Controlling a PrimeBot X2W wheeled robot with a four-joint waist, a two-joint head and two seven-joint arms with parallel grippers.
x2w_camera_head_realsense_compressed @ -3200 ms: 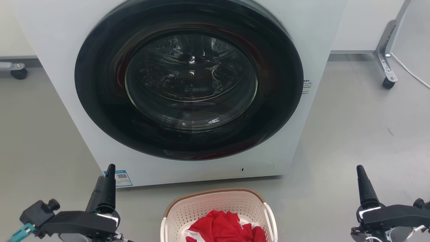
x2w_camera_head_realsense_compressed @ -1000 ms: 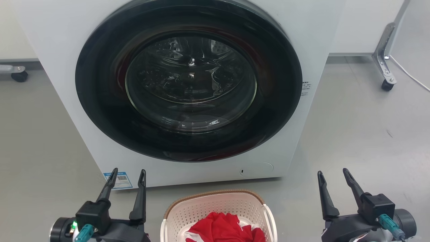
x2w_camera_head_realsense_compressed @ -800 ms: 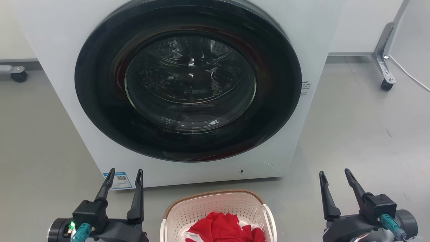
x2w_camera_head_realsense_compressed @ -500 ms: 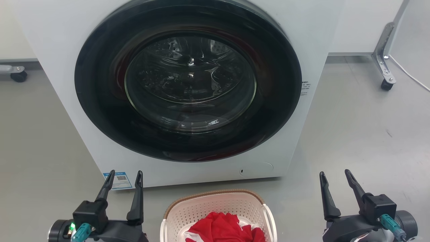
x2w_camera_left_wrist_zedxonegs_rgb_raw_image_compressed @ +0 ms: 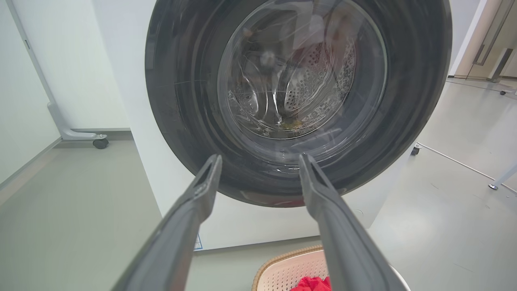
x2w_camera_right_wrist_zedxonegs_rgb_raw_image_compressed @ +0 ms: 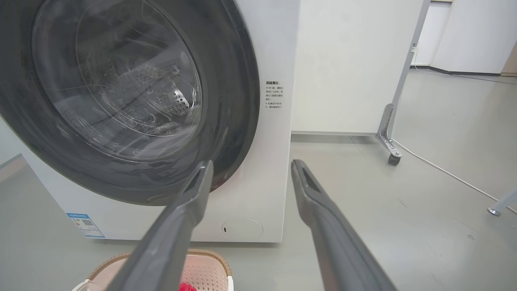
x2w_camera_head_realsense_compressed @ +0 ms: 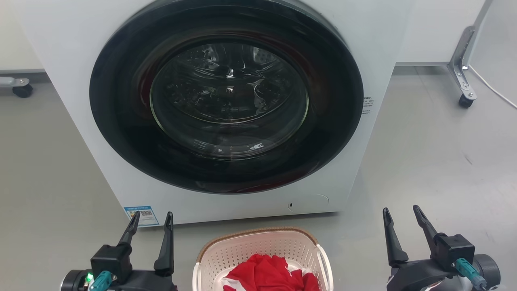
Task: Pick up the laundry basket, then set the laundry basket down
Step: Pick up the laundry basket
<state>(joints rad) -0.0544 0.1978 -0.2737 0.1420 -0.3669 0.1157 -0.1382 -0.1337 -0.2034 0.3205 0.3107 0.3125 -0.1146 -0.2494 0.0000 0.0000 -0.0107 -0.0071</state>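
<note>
Head view: I see the laundry basket (x2w_camera_head_realsense_compressed: 258,232) on the floor (x2w_camera_head_realsense_compressed: 428,169) just before the washer (x2w_camera_head_realsense_compressed: 60,64), red cloth (x2w_camera_head_realsense_compressed: 266,273) inside; left gripper (x2w_camera_head_realsense_compressed: 152,214) and right gripper (x2w_camera_head_realsense_compressed: 400,209) flank it, apart from it, jaws of both standing apart, empty
Left wrist view: jaws spread before the washer door (x2w_camera_left_wrist_zedxonegs_rgb_raw_image_compressed: 303,68); basket rim low, right of centre
Right wrist view: jaws spread; basket at bottom left, partly hidden, I think, behind my own gripper

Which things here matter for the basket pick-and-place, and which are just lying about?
Job:
laundry basket
left gripper, open
right gripper, open

Lying about:
washer
red cloth in the basket
caster
white cable
</note>
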